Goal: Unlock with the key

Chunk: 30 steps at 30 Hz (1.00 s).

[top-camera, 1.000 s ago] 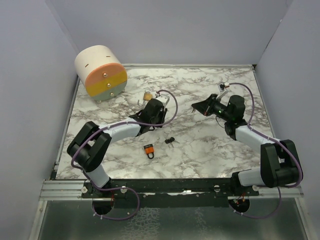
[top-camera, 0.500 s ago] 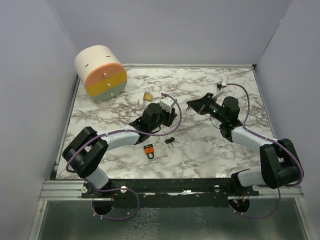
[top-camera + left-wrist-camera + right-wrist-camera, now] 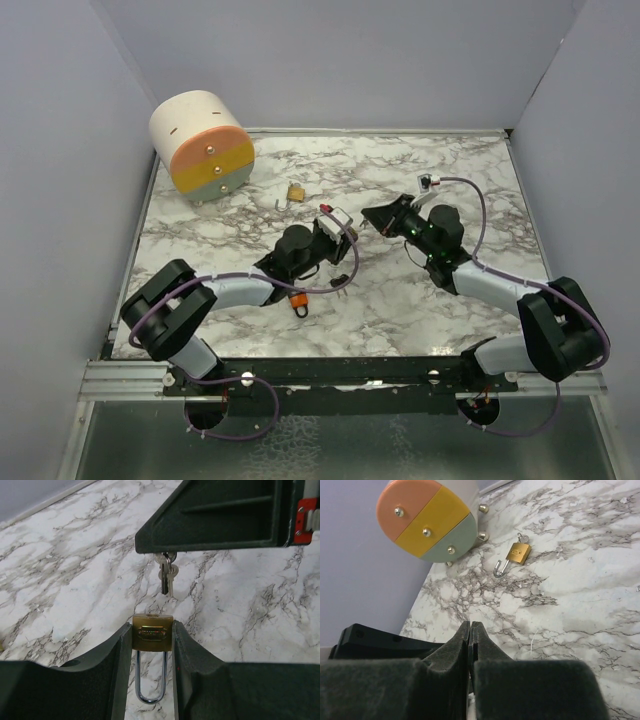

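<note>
My left gripper (image 3: 152, 626) is shut on the body of a small brass padlock (image 3: 152, 633), whose steel shackle points back between the fingers. Just beyond it a pair of silver keys (image 3: 166, 578) hangs on a ring under my right gripper (image 3: 471, 625), whose fingers are pressed together on the ring end. The keys hang a little above and apart from the padlock's top face. From above, the left gripper (image 3: 343, 236) and the right gripper (image 3: 370, 215) nearly meet over the table's middle.
A second brass padlock (image 3: 518, 553) with a key in it lies open near the round drawer drum (image 3: 201, 146) at the back left. An orange padlock (image 3: 297, 299) and a black key (image 3: 341, 282) lie under the left arm.
The left gripper has carried its padlock right and up. The right gripper has moved left with the keys until the two almost meet.
</note>
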Available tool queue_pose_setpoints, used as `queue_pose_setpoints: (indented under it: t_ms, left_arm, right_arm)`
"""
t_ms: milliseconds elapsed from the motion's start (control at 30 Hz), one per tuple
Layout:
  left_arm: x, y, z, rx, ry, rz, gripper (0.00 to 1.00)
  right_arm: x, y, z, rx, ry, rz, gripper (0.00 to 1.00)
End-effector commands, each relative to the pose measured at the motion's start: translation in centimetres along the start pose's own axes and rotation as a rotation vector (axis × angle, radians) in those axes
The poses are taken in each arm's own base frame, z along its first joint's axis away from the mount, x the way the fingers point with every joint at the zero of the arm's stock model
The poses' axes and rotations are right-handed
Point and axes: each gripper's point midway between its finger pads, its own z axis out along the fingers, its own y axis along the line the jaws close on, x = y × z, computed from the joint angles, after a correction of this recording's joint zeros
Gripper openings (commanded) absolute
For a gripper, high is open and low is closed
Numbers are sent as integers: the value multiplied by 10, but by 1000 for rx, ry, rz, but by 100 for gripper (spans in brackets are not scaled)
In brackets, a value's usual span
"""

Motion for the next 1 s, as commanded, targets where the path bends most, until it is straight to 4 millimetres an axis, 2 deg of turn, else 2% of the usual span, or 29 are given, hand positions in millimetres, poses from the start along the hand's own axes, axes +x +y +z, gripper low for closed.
queue_pose_setpoints:
  t_ms: [0,433,967]
  left_arm:
    - [-47,-8,-7,39,-175,46,0]
    - [-44,-21,-24,99,-245,126,0]
    - [-46,-24,-24,106,-279,137,0]
  right_arm:
    - [-12,4,-3,16,-102,-36,1]
    - [-16,17,-13,-5,-166,-60,1]
    - [-3,33,-15,-37,-152,-65,1]
